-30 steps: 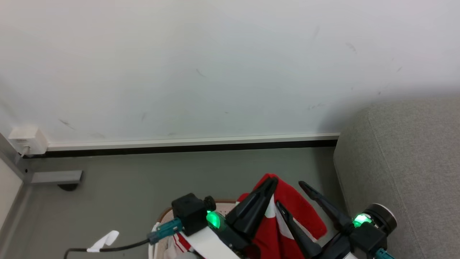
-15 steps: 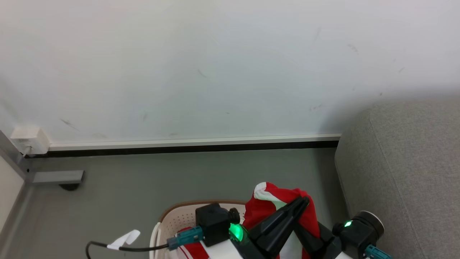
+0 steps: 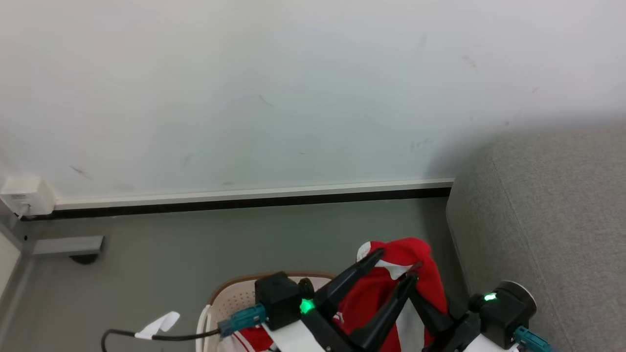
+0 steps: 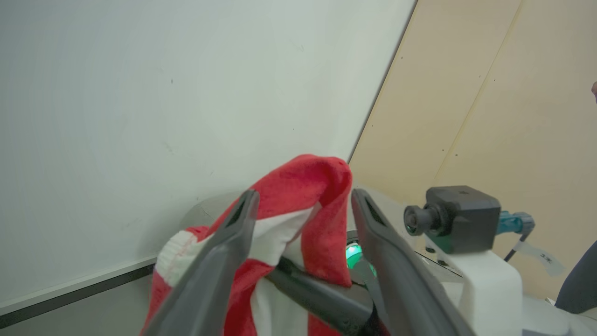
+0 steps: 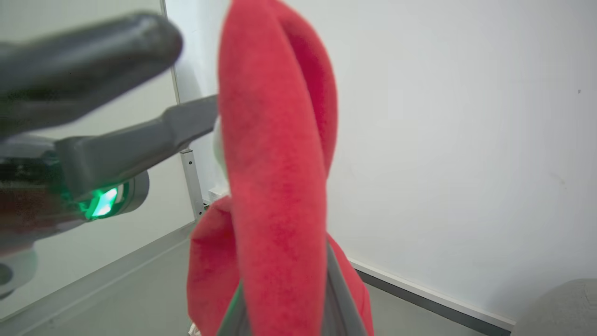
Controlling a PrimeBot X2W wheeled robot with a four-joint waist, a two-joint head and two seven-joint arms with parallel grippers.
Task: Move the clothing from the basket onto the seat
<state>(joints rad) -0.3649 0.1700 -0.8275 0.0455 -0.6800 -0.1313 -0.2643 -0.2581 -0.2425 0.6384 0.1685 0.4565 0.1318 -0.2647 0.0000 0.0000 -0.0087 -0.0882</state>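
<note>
A: The right gripper [image 3: 423, 298]: what is it doing?

B: It is clenched on a red garment [image 3: 411, 254] with white stripes, holding it up in the air. The left gripper [image 4: 304, 198] is spread wide, one finger on either side of the same fold, not pinching it.

A: Largest things first, where does everything sit?

B: In the head view a pale wall [image 3: 293, 98] spans the top, with grey floor [image 3: 195, 239] below. The grey seat [image 3: 547, 220] takes the right side. The cream basket [image 3: 234, 296] sits at the bottom, left of the seat. The garment hangs above the basket's right end, near the seat's edge but not touching it.

A: How far along is the job?

B: Partway, I judge. One garment is out of the basket, but none is on the seat as far as it shows. This one has yet to be carried right and set down. More red and white cloth [image 3: 249, 338] lies in the basket, so another trip looks likely.

A: What does each view add?

B: The head view gives basket and seat together. The left wrist view shows the right gripper's finger crossing low under the fold, and a beige panel [image 4: 489, 93] beside the wall. The right wrist view shows the fold close up, draped over that gripper's own fingertips.
</note>
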